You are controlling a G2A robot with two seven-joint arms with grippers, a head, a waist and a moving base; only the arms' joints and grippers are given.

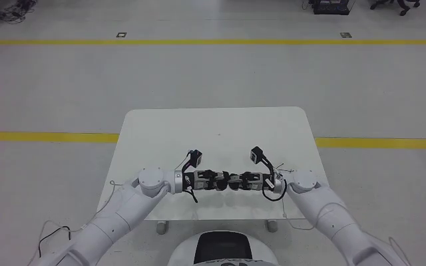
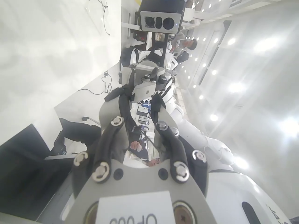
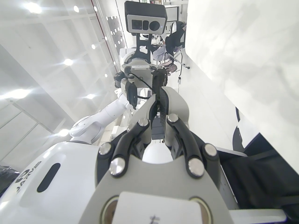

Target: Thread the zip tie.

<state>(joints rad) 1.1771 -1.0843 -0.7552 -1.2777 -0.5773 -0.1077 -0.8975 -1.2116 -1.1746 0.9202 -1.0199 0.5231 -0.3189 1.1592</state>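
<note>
Left gripper (image 1: 225, 181) and right gripper (image 1: 234, 181) meet tip to tip, level, over near half of table (image 1: 213, 126), close to front edge. Left gripper: fingers closing, nothing visibly grasped. Right gripper: fingers pinched nearly together; cannot tell what lies between. Zip tie: too small to locate. Thin wiry pieces (image 1: 282, 168) lie near right table edge, just beside right arm. Broad table surface extends from grippers to far edge.

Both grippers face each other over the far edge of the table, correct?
Not the far edge. The top view shows the left gripper and the right gripper facing each other over the near half of the table, close to the robot.
</note>
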